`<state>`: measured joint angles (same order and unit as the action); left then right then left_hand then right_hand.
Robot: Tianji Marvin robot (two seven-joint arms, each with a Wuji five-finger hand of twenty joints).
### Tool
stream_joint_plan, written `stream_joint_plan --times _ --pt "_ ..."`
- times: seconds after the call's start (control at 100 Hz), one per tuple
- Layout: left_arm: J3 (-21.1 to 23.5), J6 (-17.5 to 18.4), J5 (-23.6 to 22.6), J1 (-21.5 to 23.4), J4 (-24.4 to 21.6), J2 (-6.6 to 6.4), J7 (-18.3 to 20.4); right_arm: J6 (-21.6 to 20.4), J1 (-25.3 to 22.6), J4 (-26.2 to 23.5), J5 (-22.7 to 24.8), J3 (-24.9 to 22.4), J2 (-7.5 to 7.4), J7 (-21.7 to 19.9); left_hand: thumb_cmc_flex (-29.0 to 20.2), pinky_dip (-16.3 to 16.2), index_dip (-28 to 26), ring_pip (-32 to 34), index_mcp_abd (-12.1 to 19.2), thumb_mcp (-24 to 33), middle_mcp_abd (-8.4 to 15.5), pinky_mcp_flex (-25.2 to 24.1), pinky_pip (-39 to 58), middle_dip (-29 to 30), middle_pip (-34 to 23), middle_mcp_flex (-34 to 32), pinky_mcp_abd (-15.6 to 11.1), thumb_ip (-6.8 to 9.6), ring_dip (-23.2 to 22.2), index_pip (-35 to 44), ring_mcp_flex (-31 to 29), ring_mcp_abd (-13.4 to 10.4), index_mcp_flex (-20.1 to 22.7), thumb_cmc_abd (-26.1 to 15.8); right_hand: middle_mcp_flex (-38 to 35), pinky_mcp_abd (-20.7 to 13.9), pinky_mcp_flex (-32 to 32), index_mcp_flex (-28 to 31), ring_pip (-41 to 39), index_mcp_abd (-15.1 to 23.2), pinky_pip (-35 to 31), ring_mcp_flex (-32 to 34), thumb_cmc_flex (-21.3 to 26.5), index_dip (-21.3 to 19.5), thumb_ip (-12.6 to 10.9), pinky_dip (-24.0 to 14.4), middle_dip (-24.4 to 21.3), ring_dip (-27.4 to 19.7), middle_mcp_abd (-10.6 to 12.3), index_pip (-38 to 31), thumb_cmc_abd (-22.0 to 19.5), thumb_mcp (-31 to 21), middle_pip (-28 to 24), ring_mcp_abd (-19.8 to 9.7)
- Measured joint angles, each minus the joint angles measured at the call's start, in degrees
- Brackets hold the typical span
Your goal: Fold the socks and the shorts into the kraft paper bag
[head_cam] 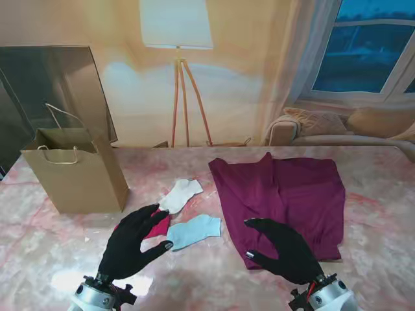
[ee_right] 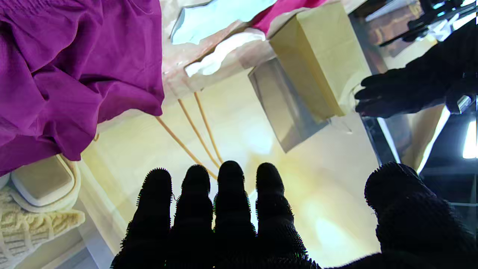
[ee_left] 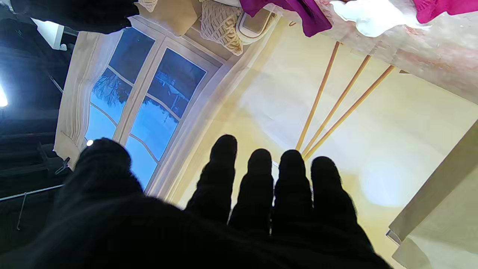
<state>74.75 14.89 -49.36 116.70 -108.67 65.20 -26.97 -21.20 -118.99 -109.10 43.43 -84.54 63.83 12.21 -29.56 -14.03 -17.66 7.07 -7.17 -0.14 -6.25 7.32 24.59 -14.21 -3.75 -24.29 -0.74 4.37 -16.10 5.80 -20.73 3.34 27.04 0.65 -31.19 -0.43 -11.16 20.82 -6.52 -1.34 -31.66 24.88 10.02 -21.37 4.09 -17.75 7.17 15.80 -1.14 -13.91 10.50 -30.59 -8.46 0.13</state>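
Socks [head_cam: 188, 217] lie mid-bench just ahead of the left hand [head_cam: 135, 243], which hovers nearest them, fingers spread and empty. Shorts [head_cam: 282, 197] spread flat just ahead of the right hand [head_cam: 285, 253], also wide and empty. Bag [head_cam: 76, 170] stands far left

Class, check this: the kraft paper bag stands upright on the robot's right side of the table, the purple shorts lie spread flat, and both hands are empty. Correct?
Not quite. The kraft paper bag stands upright on the robot's left side, as the stand view shows. The rest holds: the purple shorts lie spread flat, and the left hand and right hand are empty.
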Motion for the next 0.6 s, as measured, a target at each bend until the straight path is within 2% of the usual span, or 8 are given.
stream_joint_plan --times 0.4,0.52,0.6 --pt "0.87 -0.11 -0.38 0.45 -1.05 -0.04 1.7 0.27 -0.65 -0.1 -0.22 0.13 0.02 0.32 0.0 0.0 0.11 0.0 0.0 0.0 0.01 0.35 0.59 0.0 0.0 -0.15 0.0 0.0 0.02 0.01 -0.01 0.0 0.09 0.0 0.0 0.01 0.0 0.0 0.0 0.59 -0.52 0.0 0.48 0.54 0.0 0.0 0.07 0.0 0.0 0.0 -0.53 0.6 -0.03 0.0" --pt "2.29 -0.19 -0.8 1.27 -3.07 -0.05 3.06 0.46 -0.39 -0.09 -0.58 0.64 0.02 0.3 -0.06 0.0 0.11 0.0 0.0 0.0 0.01 1.26 1.47 0.0 -0.1 -0.67 0.0 0.0 0.02 0.02 -0.3 0.0 0.15 0.0 0.0 0.04 0.0 1.28 -0.01 0.75 -0.65 0.0 0.48 0.6 0.0 0.01 0.07 0.0 0.0 -1.06 -0.71 0.6 -0.12 0.0" --pt "4.08 -0.44 -1.13 2.02 -5.6 -0.06 5.26 0.64 0.0 -0.09 -0.72 0.94 0.02 0.03 -0.51 0.0 0.11 0.0 0.16 0.02 0.01 2.09 2.5 0.0 -0.23 -3.06 0.08 0.0 0.02 0.98 -1.29 0.0 1.45 0.0 0.0 0.04 0.0 1.28 -0.01 0.76 -0.65 0.0 0.48 0.6 0.0 0.01 0.07 0.0 0.0 -1.06 -0.79 0.6 -0.12 0.0"
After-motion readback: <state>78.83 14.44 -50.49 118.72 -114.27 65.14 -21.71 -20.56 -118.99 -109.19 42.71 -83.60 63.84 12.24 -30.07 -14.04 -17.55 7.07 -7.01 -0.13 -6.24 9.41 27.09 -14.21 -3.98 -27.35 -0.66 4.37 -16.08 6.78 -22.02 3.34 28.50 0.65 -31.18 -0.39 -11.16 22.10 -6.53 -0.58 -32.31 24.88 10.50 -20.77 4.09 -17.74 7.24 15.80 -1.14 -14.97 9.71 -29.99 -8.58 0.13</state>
